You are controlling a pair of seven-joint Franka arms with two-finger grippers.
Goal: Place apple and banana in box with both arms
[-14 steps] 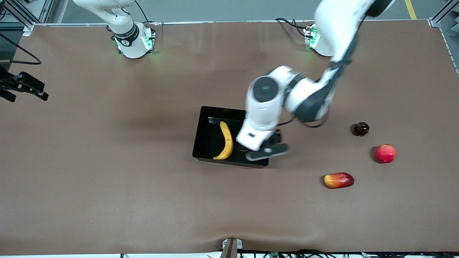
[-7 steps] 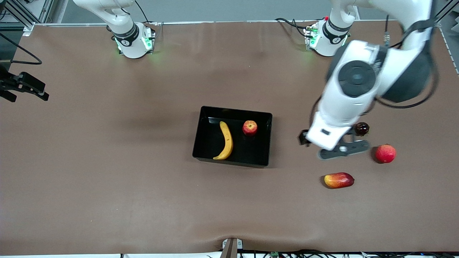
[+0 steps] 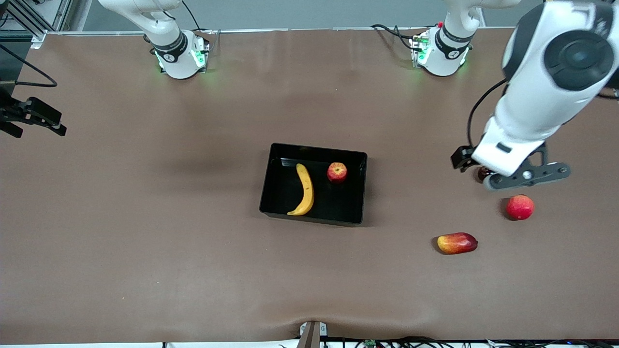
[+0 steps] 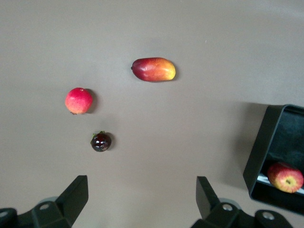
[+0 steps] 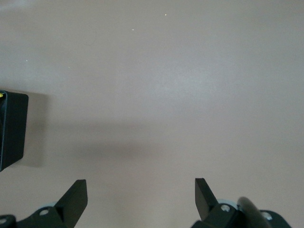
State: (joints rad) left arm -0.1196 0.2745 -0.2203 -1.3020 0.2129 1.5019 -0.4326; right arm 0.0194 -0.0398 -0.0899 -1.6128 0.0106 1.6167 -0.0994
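Resting in one shallow black plastic box (image 3: 275, 183) are one curved yellow banana (image 3: 304, 189) and one small red apple (image 3: 336, 172); three other fruits are lying on the brown table (image 3: 145, 241); left end effector (image 3: 524, 177) and right end effector (image 5: 140, 202) are both hanging wide, empty.

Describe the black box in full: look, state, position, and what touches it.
The box is a shallow, glossy black rectangular tray with low walls, plastic by the look of it, sitting flat on the brown table near its middle. It holds the banana, lying flat toward the right arm's end, and the apple beside it, toward the left arm's end. Neither pincer touches it. In the left wrist view one corner shows, with the apple inside.
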